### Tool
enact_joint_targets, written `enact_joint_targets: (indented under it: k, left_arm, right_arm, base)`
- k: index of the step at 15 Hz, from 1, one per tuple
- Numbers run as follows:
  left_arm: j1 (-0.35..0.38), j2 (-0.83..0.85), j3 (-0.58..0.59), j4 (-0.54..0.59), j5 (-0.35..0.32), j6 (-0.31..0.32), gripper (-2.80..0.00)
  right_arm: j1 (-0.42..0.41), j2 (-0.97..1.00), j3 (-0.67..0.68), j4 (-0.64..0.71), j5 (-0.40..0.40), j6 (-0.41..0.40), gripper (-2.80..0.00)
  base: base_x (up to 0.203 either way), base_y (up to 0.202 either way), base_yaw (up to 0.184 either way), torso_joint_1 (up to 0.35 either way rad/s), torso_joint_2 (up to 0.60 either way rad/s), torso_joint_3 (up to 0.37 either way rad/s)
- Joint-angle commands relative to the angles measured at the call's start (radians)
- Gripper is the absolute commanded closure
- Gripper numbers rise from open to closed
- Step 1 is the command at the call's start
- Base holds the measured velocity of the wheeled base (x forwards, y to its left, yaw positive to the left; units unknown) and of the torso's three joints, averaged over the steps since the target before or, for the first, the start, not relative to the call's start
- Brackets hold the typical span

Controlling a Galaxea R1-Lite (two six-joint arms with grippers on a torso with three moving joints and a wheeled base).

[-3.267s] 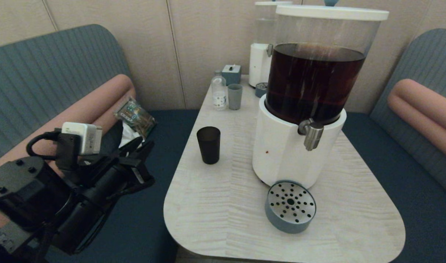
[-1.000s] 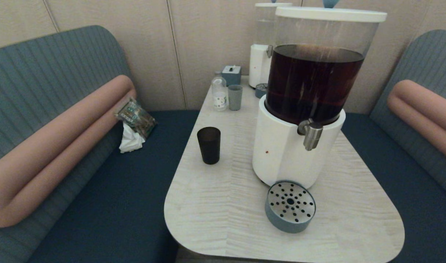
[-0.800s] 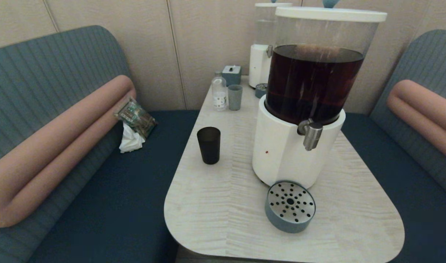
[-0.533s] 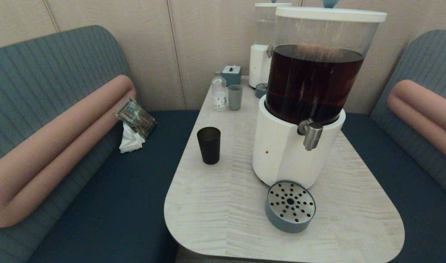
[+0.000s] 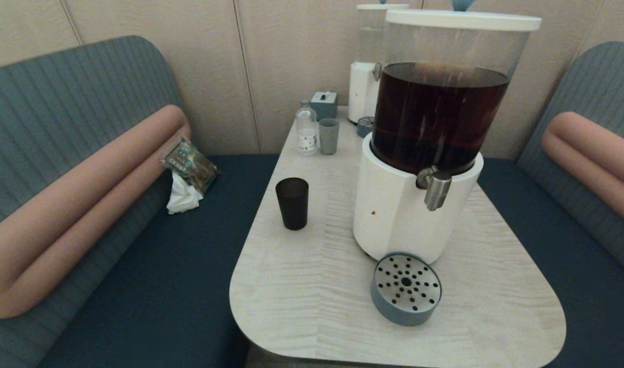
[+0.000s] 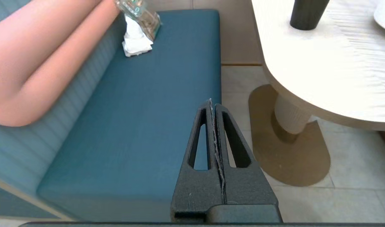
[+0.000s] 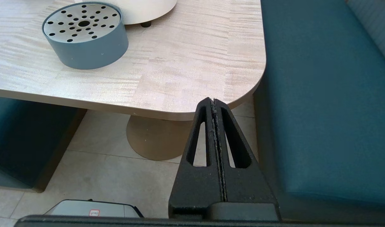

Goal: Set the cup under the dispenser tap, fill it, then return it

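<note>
The matte black cup (image 5: 292, 202) stands upright on the pale table (image 5: 312, 306), left of the big dispenser (image 5: 421, 138) of dark brown liquid. The steel dispenser tap (image 5: 436, 189) juts from the white base, above the round perforated drip tray (image 5: 406, 289). Neither arm shows in the head view. In the left wrist view my left gripper (image 6: 211, 102) is shut and empty, low beside the blue bench, with the cup's base (image 6: 307, 14) far off. My right gripper (image 7: 212, 101) is shut and empty below the table's near corner, near the drip tray (image 7: 84, 34).
A small grey-green cup (image 5: 328, 135), a clear bottle (image 5: 306, 128), a blue box (image 5: 324, 104) and a smaller white dispenser (image 5: 367, 66) stand at the table's far end. A snack packet and tissue (image 5: 186, 171) lie on the left bench. The table pedestal (image 6: 290, 116) stands on the tiled floor.
The left arm, which stood raised at the lower left 3.3 s ago, has dropped out of the head view. Nothing has moved over the last second.
</note>
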Motion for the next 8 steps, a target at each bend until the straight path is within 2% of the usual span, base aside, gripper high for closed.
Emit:
enact_joint_targets:
  k: [1, 8]
  left_arm:
    - [0.000, 0.002, 0.005, -0.002, 0.000, -0.001, 0.00]
    - [0.000, 0.002, 0.005, -0.002, 0.000, -0.001, 0.00]
  right_arm:
    - [-0.001, 0.001, 0.000, 0.001, 0.000, -0.002, 0.00]
    - [-0.001, 0.001, -0.002, 0.001, 0.000, -0.003, 0.00]
  base:
    - [0.000, 0.000, 0.000, 0.000, 0.00, 0.000]
    - [0.000, 0.000, 0.000, 0.000, 0.00, 0.000]
